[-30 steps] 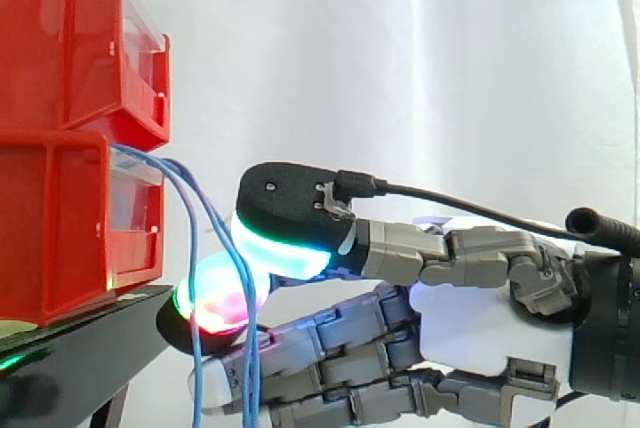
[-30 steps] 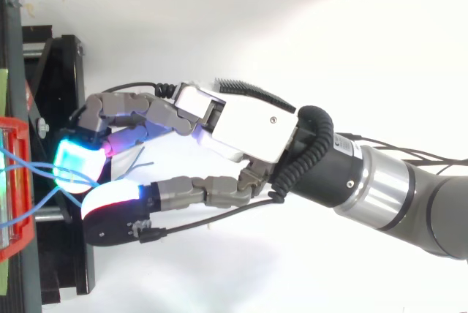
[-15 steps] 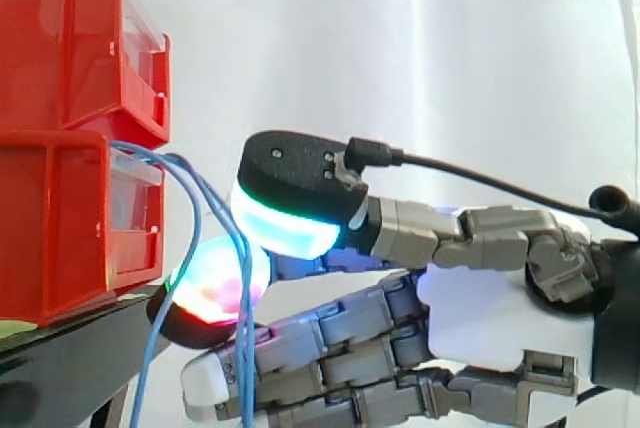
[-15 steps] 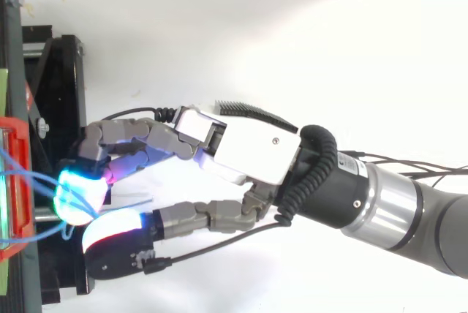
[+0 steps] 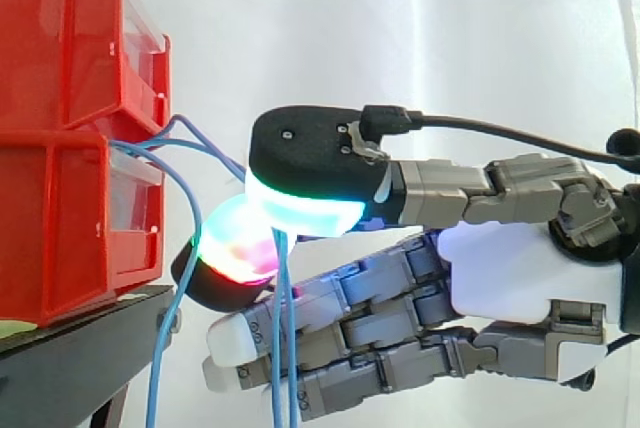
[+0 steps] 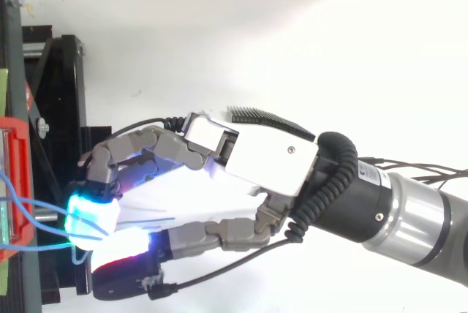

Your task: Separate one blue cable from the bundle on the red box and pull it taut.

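Thin blue cables (image 5: 225, 158) come out between the two stacked red bins (image 5: 60, 58) at the left and run rightward to my hand (image 5: 500, 268). The thumb's green-glowing pad (image 5: 300, 208) and a finger's red-green pad (image 5: 235, 253) are closed on a cable strand, which then hangs down past the curled fingers (image 5: 280, 348). One more blue strand (image 5: 160, 348) droops free beside the stand. From above, the hand (image 6: 270, 167) reaches left to the bin front (image 6: 14, 181), and cable strands (image 6: 40, 205) stretch from the bin to the glowing pads.
The bins sit on a black stand (image 5: 70, 348), seen from above at the left edge (image 6: 58, 72). A white curtain hangs behind. The arm comes in from the right.
The hand has drawn back from the bins and risen slightly, sliding toward the lower edge in the top view. The pinched strand now stretches straighter from the bins to the pads.
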You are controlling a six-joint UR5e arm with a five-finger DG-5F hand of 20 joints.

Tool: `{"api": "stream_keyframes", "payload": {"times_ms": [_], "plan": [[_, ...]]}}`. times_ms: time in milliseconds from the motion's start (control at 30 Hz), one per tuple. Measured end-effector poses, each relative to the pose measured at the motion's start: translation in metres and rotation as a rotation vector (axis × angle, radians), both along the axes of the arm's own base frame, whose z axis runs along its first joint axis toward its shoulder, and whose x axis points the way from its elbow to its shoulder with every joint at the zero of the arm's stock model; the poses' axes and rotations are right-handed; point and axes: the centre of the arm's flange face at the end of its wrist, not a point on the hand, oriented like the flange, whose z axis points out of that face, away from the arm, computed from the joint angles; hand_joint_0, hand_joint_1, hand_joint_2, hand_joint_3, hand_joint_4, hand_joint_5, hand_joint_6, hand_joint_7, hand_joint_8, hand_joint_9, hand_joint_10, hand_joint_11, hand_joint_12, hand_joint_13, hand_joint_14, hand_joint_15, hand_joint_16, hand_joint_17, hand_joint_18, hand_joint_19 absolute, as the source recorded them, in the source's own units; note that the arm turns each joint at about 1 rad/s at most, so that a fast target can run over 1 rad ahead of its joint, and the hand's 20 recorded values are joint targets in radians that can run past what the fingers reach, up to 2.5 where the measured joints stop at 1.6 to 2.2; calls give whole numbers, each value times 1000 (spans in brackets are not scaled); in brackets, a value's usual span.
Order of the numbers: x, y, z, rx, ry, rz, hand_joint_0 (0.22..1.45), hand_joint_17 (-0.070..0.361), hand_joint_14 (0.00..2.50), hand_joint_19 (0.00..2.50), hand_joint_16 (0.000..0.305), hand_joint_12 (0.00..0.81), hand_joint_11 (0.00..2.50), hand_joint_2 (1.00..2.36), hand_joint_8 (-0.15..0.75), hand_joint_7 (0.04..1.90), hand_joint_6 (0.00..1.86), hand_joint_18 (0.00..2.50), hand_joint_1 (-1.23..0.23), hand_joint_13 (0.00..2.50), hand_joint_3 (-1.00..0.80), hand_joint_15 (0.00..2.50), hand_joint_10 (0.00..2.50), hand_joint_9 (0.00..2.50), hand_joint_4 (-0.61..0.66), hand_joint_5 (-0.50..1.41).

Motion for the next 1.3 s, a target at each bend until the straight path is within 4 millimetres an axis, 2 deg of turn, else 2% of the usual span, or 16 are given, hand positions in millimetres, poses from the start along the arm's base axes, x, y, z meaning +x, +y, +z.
{"api": "stream_keyframes", "payload": {"times_ms": [67,133,167,267,433,467,567,767,967,1167,1300], "plan": [[-2,1,1,-2,17,-3,567,96,3,233,43,358,406,1007,315,957,857,584,-913,518,-416,128,9,747,167,-176],[-4,2,1,0,29,-3,545,98,4,230,43,362,413,1004,316,973,850,589,-883,521,-465,132,9,749,168,-170],[-5,2,0,2,33,-2,512,102,4,221,45,372,407,1000,334,971,848,601,-806,529,-500,132,8,766,187,-165],[-6,4,0,13,38,-1,497,105,4,223,47,383,400,1000,348,987,839,613,-626,541,-496,137,10,787,196,-155],[-6,5,2,32,35,1,503,105,4,233,47,382,406,1001,344,1000,828,612,-526,542,-484,143,10,793,192,-147],[-5,5,3,35,34,1,544,99,6,248,44,370,399,1006,336,1026,822,594,-576,536,-410,141,11,789,182,-145],[-3,6,10,42,34,2,554,98,4,252,43,368,416,1014,338,1054,832,594,-683,539,-246,143,11,790,163,-150],[-4,6,15,40,67,1,573,105,4,230,47,386,423,1015,345,964,865,630,-810,555,-148,141,8,779,132,-169],[-7,5,14,53,94,2,622,95,4,246,42,361,438,1016,316,938,870,605,-916,543,-223,146,11,748,115,-186],[-7,5,15,67,93,3,668,93,4,244,41,357,446,1009,306,918,871,629,-963,557,-381,138,11,739,113,-192],[-7,5,16,70,91,2,662,93,4,246,41,355,443,1007,302,923,871,631,-963,561,-412,150,9,738,135,-192]]}}
